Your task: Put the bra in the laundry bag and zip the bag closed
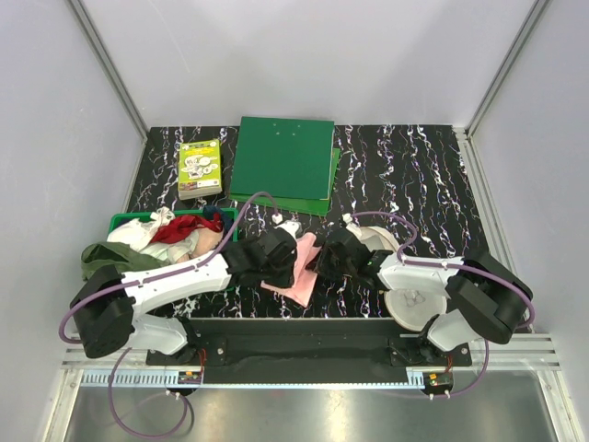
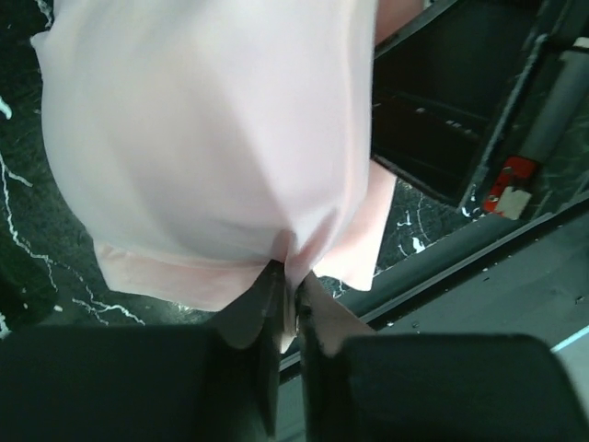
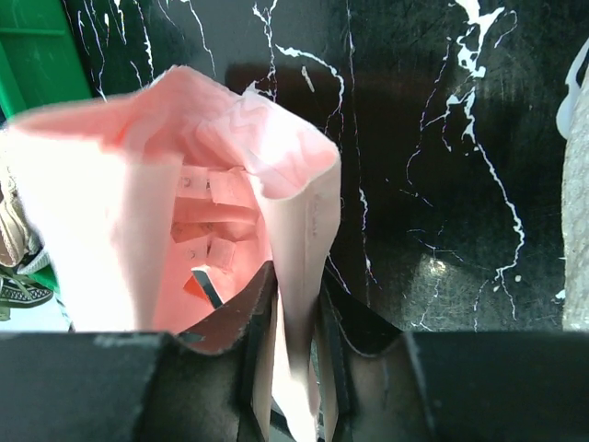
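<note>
Both grippers have hold of the bra. The left gripper (image 2: 287, 284) is pinched tight on a fold at the edge of the bra (image 2: 212, 138), jaws nearly touching with only fabric between them. The right gripper (image 3: 293, 308) is clamped the same way on another edge. In its wrist view the cloth opens out like a little pocket above the fingers.

From overhead the two grippers meet just left of the bag (image 1: 411, 311). The bra hangs between them, and its lower part looks like it's resting on the worktop (image 1: 414, 175). So the bra is beside the bag, not in it.

The bag lies under the right arm, printed disc facing up, and what looks like its other pale half shows a bit further back. Can't tell from here whether the zip is open. The basket (image 1: 124, 219) of other clothes sits well left of the bag, beyond the bra.

Progress-wise I'd call it early to middle. The bra is in hand, but getting it into the bag and zipping it shut are both left to do.
</note>
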### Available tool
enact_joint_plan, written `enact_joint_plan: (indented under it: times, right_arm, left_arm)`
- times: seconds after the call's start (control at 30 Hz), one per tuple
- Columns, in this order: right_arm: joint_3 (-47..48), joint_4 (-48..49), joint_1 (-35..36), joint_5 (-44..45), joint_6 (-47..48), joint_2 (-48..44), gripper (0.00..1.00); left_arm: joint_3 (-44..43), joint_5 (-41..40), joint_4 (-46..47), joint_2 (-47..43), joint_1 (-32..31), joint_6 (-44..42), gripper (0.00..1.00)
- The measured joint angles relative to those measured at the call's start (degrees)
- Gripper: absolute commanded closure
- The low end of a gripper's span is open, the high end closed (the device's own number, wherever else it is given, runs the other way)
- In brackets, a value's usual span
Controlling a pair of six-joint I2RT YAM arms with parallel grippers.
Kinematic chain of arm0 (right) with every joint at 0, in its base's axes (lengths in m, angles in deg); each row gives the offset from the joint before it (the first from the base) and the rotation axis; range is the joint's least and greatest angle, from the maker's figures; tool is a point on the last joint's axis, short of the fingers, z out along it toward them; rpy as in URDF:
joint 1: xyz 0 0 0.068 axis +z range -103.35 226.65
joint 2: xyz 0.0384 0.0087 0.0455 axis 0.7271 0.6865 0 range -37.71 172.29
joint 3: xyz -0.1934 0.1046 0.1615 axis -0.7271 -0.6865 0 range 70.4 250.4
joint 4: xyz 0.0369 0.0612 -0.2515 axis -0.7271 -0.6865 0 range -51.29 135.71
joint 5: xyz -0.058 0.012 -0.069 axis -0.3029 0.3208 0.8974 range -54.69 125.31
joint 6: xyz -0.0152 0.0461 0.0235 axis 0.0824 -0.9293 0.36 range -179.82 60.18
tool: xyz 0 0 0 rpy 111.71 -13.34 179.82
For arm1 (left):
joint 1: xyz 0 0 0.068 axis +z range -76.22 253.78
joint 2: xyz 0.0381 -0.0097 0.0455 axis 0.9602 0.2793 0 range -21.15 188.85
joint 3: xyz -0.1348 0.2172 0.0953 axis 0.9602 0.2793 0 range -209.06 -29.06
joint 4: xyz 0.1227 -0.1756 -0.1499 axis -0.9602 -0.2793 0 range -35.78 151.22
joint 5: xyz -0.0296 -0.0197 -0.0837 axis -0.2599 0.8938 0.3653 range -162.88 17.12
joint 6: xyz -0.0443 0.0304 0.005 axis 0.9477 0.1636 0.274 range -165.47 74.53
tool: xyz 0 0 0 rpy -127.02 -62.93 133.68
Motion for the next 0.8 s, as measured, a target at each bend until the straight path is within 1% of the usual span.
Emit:
enact_joint_plan:
  times: [0.03,0.07,0.1,0.2,0.23,0.3,0.33,0.4,0.43,0.47,0.53,0.57,0.63,0.67,0.7,0.8]
  right_arm:
    - [0.0,0.0,0.0,-0.1,0.1,0.0,0.68]
    - [0.0,0.0,0.0,-0.2,0.2,0.0,0.68]
    - [0.0,0.0,0.0,-0.3,0.3,0.0,0.66]
    - [0.1,-1.0,0.0,-0.8,0.8,0.0,0.59]
    - [0.2,-1.3,0.0,-0.9,1.0,0.0,0.54]
    - [0.6,-2.9,0.0,-1.2,1.6,0.0,0.50]
    - [0.8,-4.0,0.0,-1.3,1.9,-0.1,0.46]
    - [1.3,-6.9,0.0,-1.6,3.0,-0.6,0.40]
    - [1.5,-8.3,-0.1,-1.9,3.6,-1.2,0.38]
    - [1.5,-9.9,-0.1,-2.3,4.2,-2.0,0.32]
    - [1.6,-12.8,-0.1,-2.7,5.4,-3.8,0.28]
    - [1.6,-14.3,-0.1,-3.3,6.2,-5.0,0.23]
    - [1.6,-16.3,-0.1,-4.4,7.3,-7.3,0.19]
    - [1.7,-17.2,-0.1,-5.0,7.7,-8.6,0.14]
    - [1.7,-17.9,-0.1,-5.7,8.0,-9.8,0.09]
    - [1.7,-19.5,-0.1,-6.7,8.4,-13.3,0.00]
  left_arm:
    - [0.0,0.2,0.5,0.0,0.0,0.0,0.61]
    - [0.0,0.5,0.8,0.0,0.0,0.0,0.56]
    - [0.0,1.0,1.0,-0.1,0.0,0.0,0.46]
    - [0.2,2.7,1.1,-1.5,0.0,-0.1,0.34]
    - [0.6,3.7,1.3,-2.7,0.0,0.0,0.29]
    - [1.2,5.3,0.9,-5.8,0.2,-0.1,0.27]
    - [1.3,6.1,0.4,-7.8,0.5,-0.2,0.27]
    - [1.4,7.5,0.0,-11.8,1.4,-0.4,0.27]
    - [1.4,8.5,-0.4,-14.7,2.8,-0.8,0.26]
    - [1.4,8.7,-0.8,-16.5,3.9,-1.0,0.27]
    - [1.3,9.6,-1.3,-20.2,8.2,-1.7,0.29]
    - [1.3,9.9,-1.4,-20.8,9.6,-1.9,0.30]
    - [1.3,10.3,-1.4,-20.4,13.2,-2.4,0.34]
    - [1.3,10.4,-1.4,-19.6,14.5,-2.6,0.36]
    - [1.3,10.5,-1.2,-18.1,15.6,-2.7,0.37]
    - [1.3,11.3,0.3,-12.9,18.0,-2.9,0.42]
